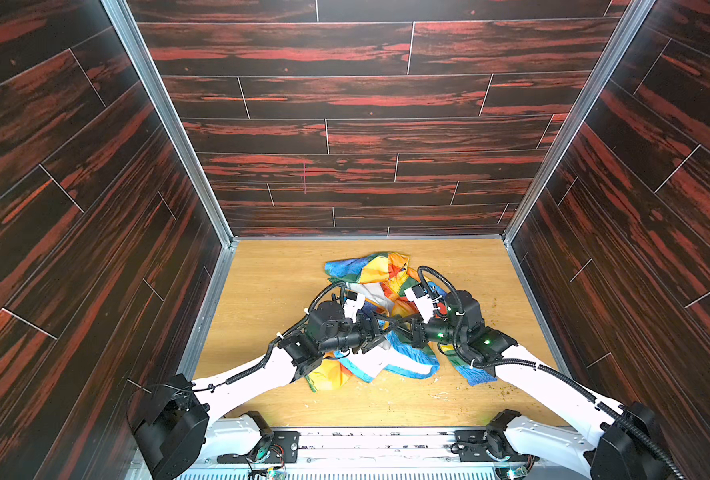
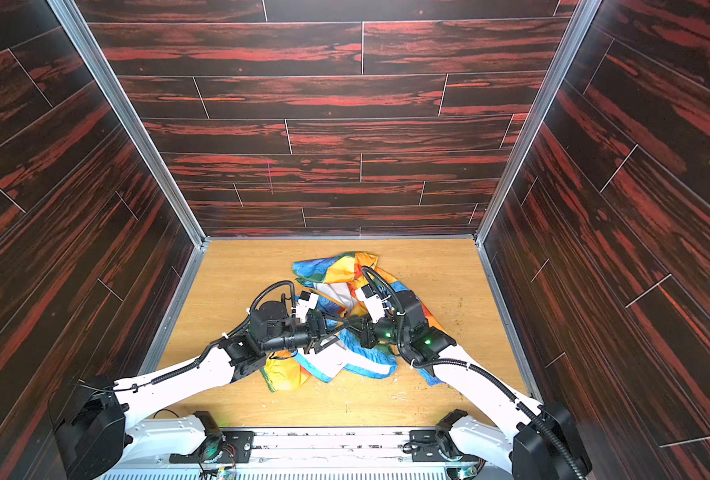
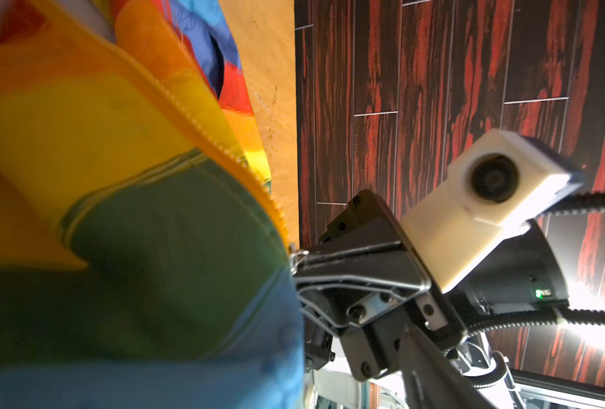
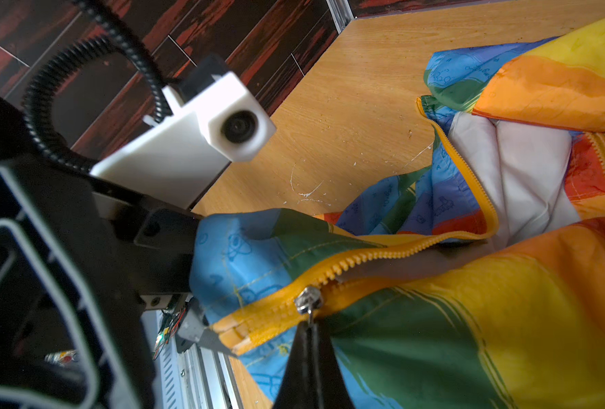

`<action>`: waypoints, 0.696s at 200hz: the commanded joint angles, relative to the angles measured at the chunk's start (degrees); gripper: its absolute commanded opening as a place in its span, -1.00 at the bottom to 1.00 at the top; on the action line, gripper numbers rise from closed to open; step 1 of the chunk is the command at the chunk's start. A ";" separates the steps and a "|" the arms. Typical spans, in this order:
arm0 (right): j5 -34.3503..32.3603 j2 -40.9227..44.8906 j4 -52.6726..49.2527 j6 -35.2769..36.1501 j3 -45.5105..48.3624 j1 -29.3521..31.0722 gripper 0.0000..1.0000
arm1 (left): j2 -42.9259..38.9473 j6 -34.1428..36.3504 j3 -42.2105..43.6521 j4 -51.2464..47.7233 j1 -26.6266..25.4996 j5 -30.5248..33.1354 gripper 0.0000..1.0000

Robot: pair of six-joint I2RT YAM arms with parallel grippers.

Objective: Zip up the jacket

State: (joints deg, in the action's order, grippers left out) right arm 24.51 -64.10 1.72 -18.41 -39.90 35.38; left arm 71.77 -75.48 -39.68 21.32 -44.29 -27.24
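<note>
The jacket [image 1: 369,270] lies crumpled in the middle of the table [image 1: 270,291], with its near part lifted between the two grippers. The right gripper [image 4: 308,331] is closed on the pull under the slider [image 4: 308,300]. The left gripper [image 4: 193,283] has its fingers on both sides of the blue hem corner beside the zipper's [image 4: 400,253] start. I cannot tell whether it presses the cloth already.

The zipper is joined only for a short piece at the hem. Past the slider the two yellow rows part, and the white lining [image 4: 513,166] shows between them.

I think the step now is to draw the slider up. For this the left gripper should hold the hem firmly and pull a little against the right one, so the teeth are stretched. The pull should follow the line of the teeth, not go away from the cloth. One row bends sharply ahead, so the slider may stick there, or catch the thin lining.

The table is light wood with small crumbs [image 1: 505,390] and white scratches [image 4: 306,193]. Dark red-black plank walls [image 1: 345,95] close it on three sides.
</note>
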 commanded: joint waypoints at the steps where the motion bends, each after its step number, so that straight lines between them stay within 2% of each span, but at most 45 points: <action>1: 0.67 1.07 0.84 -0.10 -0.63 0.37 -1.00 | -0.71 0.24 -0.36 2.23 -0.03 2.03 0.38; 15: 0.63 1.32 0.75 -0.05 -0.51 0.38 -1.00 | -0.69 0.34 -0.22 2.52 -0.09 2.29 0.27; 71: 0.41 2.02 0.31 -0.27 -0.02 0.39 -1.00 | -0.65 0.16 0.54 2.53 -0.03 2.78 -0.40; 103: -2.07 2.54 -1.51 0.07 -0.23 0.36 -1.00 | -1.40 0.59 1.74 0.05 -0.09 3.78 -1.00; 115: -4.06 2.62 -2.17 0.09 -0.51 0.22 -1.00 | -1.99 0.81 2.69 -1.63 0.00 4.45 -1.00; 129: -10.94 2.04 -3.67 -0.55 -1.77 0.26 -0.99 | -2.87 1.40 4.25 -4.18 0.21 5.57 -1.00; 139: -16.16 0.97 -4.91 -0.96 -3.17 0.20 -0.66 | -3.37 1.36 5.70 -5.66 0.33 6.38 -1.00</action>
State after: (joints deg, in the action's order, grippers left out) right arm 20.29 -62.78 -0.08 -18.87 -40.01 35.92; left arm 71.07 -74.81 -37.08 20.56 -44.31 -23.40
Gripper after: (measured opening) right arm 0.066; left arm 0.080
